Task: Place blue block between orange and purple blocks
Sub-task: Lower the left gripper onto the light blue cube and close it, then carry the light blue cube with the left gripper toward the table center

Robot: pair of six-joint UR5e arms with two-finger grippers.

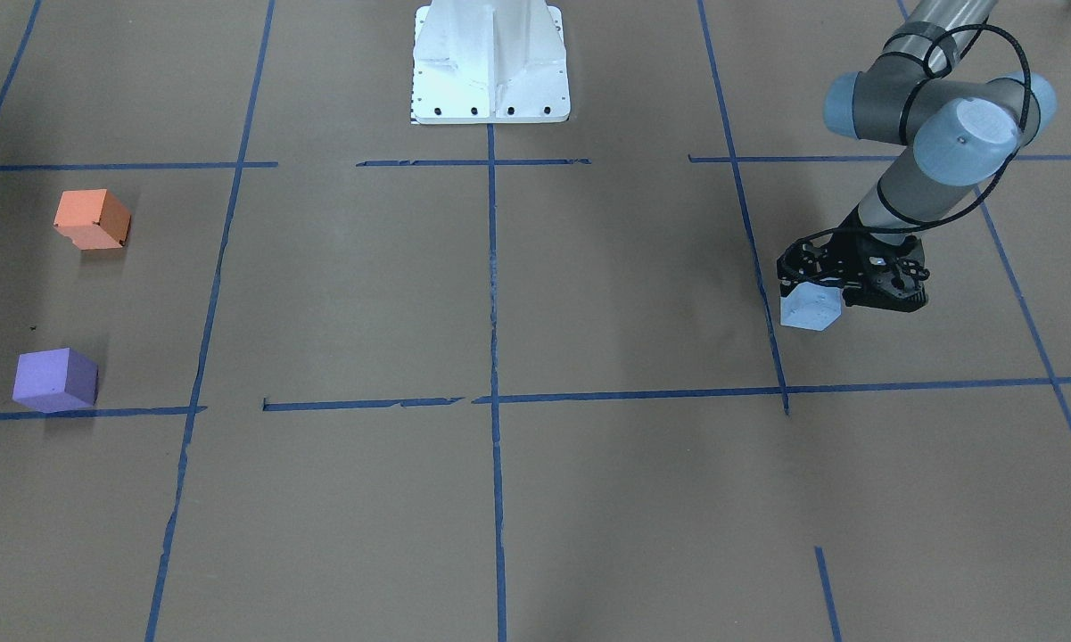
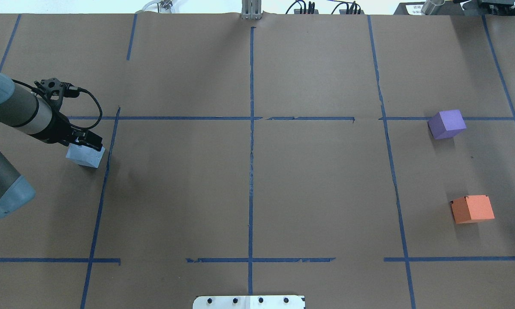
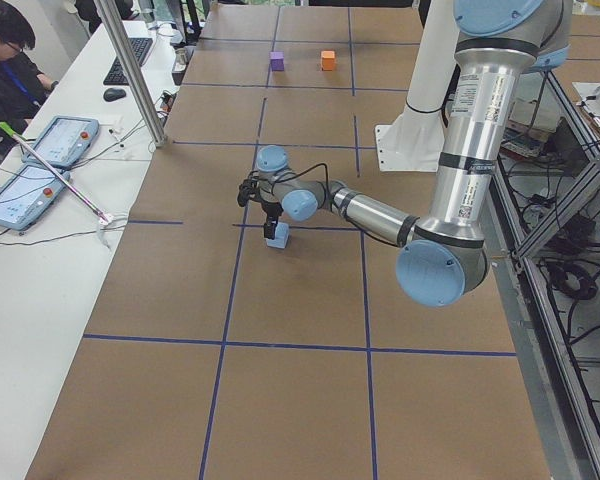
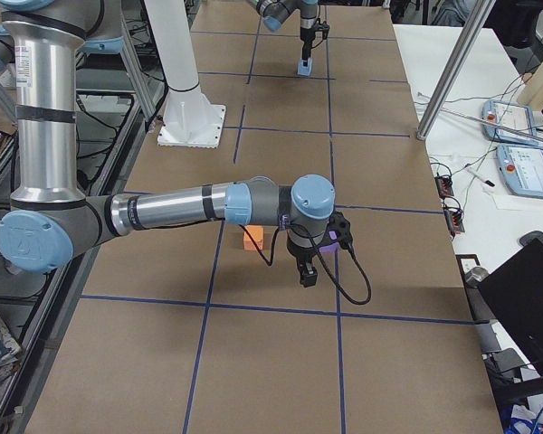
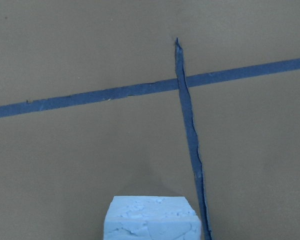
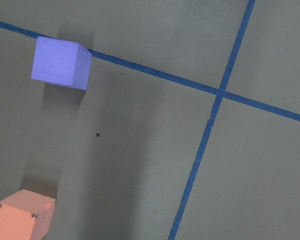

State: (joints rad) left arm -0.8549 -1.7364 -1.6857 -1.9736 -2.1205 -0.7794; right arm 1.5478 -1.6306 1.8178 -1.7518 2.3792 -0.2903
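Observation:
The pale blue block (image 1: 810, 309) sits tilted under the fingers of my left gripper (image 1: 827, 292), which is open, low over the table on my left side. It also shows in the overhead view (image 2: 85, 156) and at the bottom of the left wrist view (image 5: 150, 220). The orange block (image 2: 472, 209) and the purple block (image 2: 447, 123) stand apart at the far right, with a bare gap between them. My right gripper (image 4: 307, 276) hangs above these two; it shows only in the exterior right view, so I cannot tell whether it is open.
Blue tape lines divide the brown table into squares. The white robot base (image 1: 490, 62) stands at the middle of my edge. A side table with tablets (image 3: 35, 165), a metal pole (image 3: 130, 70) and an operator lies beyond the far edge.

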